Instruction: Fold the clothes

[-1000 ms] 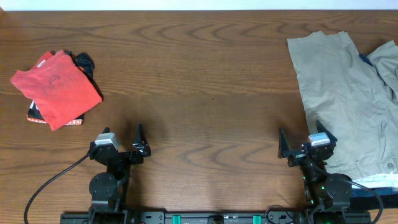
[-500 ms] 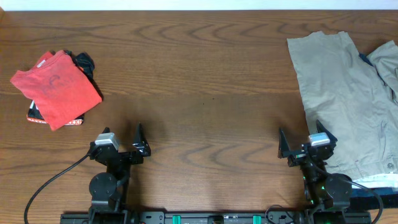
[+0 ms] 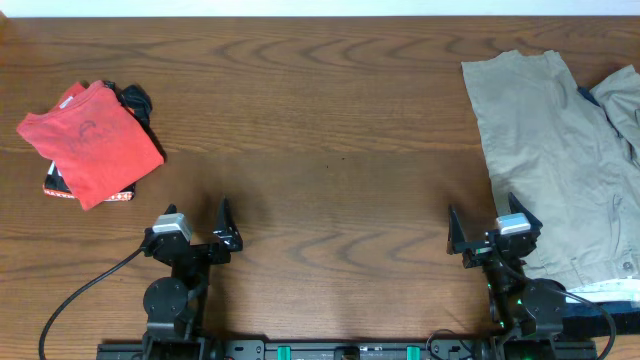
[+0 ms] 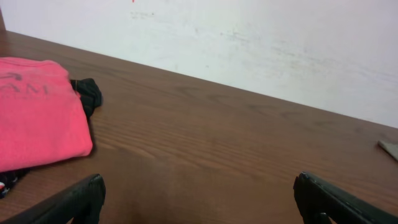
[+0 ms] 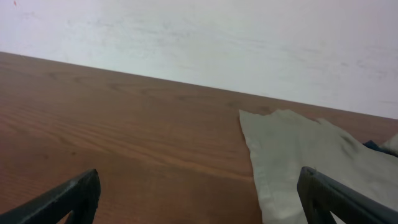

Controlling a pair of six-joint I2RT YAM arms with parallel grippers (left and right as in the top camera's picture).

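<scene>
Khaki-beige trousers (image 3: 555, 150) lie spread flat at the table's right side and also show in the right wrist view (image 5: 298, 155). A folded red T-shirt (image 3: 90, 140) lies at the far left on top of dark cloth (image 3: 135, 98); it shows in the left wrist view (image 4: 34, 112). My left gripper (image 3: 195, 222) is open and empty near the front edge, right of the T-shirt. My right gripper (image 3: 487, 226) is open and empty, its right finger at the trousers' left edge.
A second khaki garment (image 3: 625, 100) lies at the far right edge with a bit of blue cloth (image 3: 588, 95) beside it. A white wall (image 5: 199, 37) stands behind the table's far edge. Bare wood (image 3: 330, 150) lies between the two piles.
</scene>
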